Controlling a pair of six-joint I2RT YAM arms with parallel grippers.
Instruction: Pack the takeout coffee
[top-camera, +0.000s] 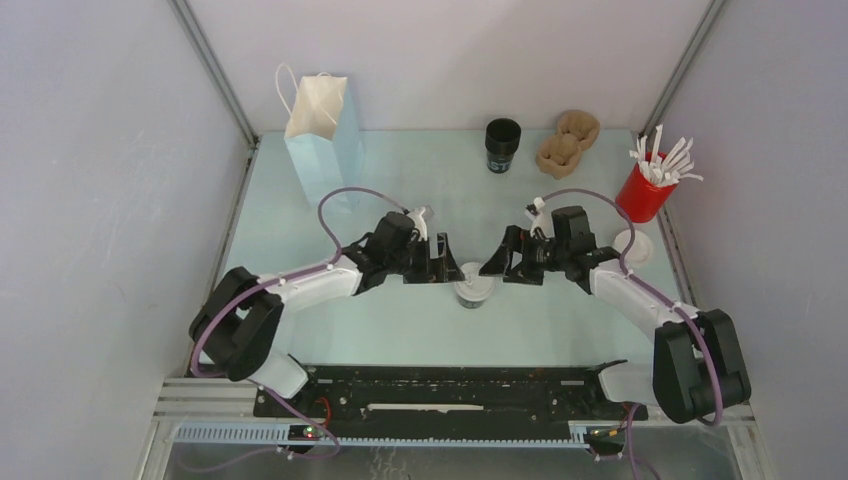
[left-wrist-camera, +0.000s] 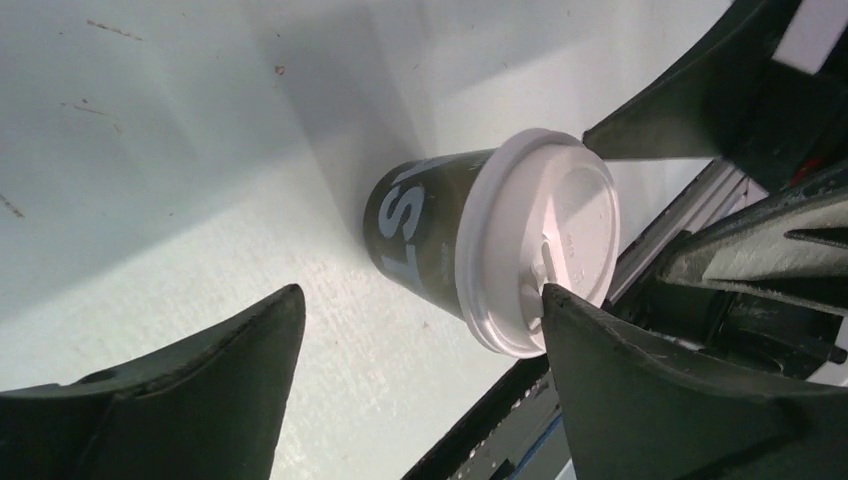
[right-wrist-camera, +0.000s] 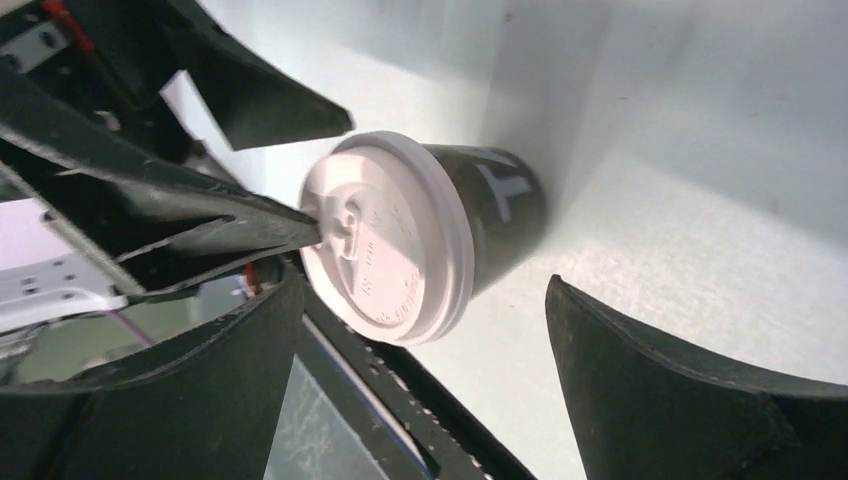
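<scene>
The takeout coffee (top-camera: 475, 291), a black cup under a white domed lid (left-wrist-camera: 545, 250), stands upright near the middle of the worktop (top-camera: 400, 330), slightly toward its near edge. The left gripper (top-camera: 448, 270) sits just beside it on the left and the right gripper (top-camera: 494, 268) just beside it on the right. Both have their fingers spread wide apart, clamped on nothing. Each wrist view frames the cup in the gap beyond the fingertips; whether any tip touches the lid cannot be told. A light blue paper bag (top-camera: 318, 120) stands at the far-left corner. A lidless black cup (top-camera: 502, 145) and a brown pulp carrier (top-camera: 568, 140) sit along the far edge. A red cup of white sticks (top-camera: 648, 190) stands by the right edge.
</scene>
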